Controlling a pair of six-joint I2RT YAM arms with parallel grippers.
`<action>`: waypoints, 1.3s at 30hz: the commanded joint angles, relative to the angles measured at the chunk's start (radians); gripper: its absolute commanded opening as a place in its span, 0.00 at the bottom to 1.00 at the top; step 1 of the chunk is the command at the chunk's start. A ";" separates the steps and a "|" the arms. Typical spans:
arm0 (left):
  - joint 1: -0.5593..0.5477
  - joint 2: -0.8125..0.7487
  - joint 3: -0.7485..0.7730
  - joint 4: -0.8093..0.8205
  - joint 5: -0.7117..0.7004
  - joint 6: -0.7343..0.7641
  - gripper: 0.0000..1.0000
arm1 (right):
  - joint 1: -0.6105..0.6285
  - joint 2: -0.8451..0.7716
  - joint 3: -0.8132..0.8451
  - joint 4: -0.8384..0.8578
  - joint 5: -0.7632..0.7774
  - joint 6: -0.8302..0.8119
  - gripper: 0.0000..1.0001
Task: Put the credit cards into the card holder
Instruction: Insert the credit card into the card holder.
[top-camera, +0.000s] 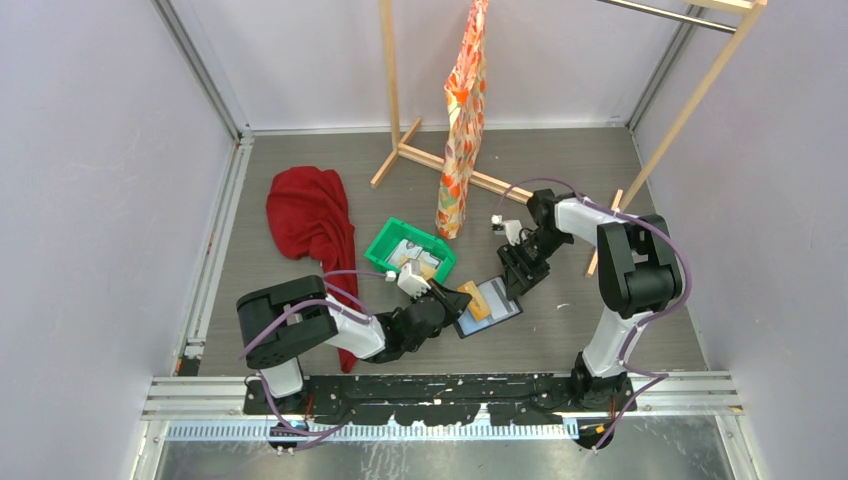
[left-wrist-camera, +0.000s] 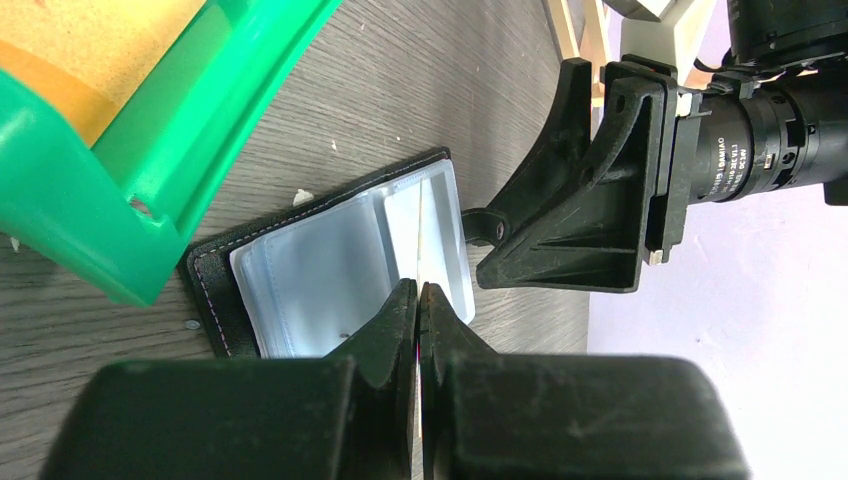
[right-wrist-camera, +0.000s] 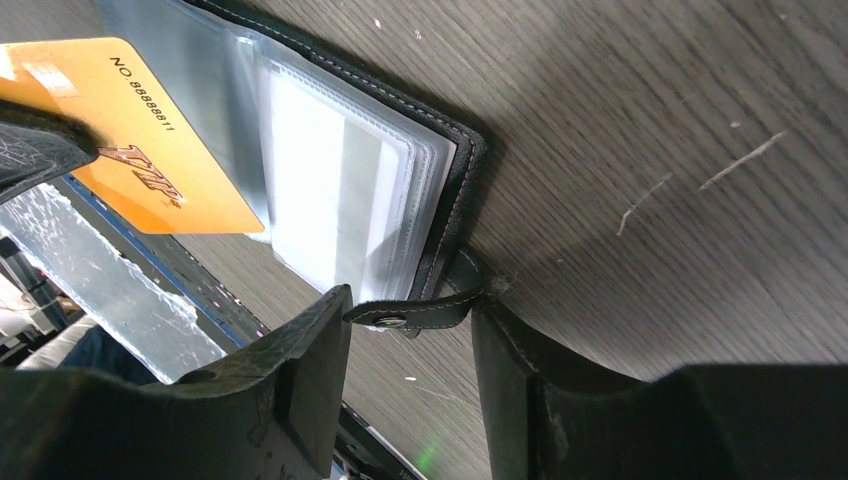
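The black folding card holder (right-wrist-camera: 452, 175) is lying open on the grey wood-grain bench (right-wrist-camera: 650, 150), just beside the green plastic tray (left-wrist-camera: 200, 130), its clear pale sleeves facing up. The left pincer (left-wrist-camera: 418, 290) is pinching one end of a thin orange-yellow plastic card (right-wrist-camera: 150, 140), its two tips pressed tight together on it. In the left wrist view the card is showing edge-on as a pale line. The free end of the card is lying over the open holder's left-hand page, its corner reaching the stack of sleeves; whether it is sitting inside a sleeve cannot be told.

The right pincer (right-wrist-camera: 408, 300) is standing at the holder's far edge with its jaws narrowly apart. The little black snap tab (right-wrist-camera: 415, 316) is lying across the gap between them, and nothing is clamped.

In the overhead view, whitish cards with dark marks (top-camera: 412, 252) are lying in the green tray, behind the left arm's wrist.
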 joint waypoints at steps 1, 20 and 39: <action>0.000 0.008 0.024 0.038 -0.018 0.007 0.00 | 0.012 0.007 0.021 0.013 0.019 0.005 0.53; -0.001 -0.006 0.046 -0.146 -0.028 -0.058 0.00 | 0.023 0.017 0.022 0.014 0.039 0.010 0.53; -0.002 0.062 0.090 -0.141 0.023 -0.095 0.00 | 0.038 0.026 0.025 0.013 0.050 0.013 0.53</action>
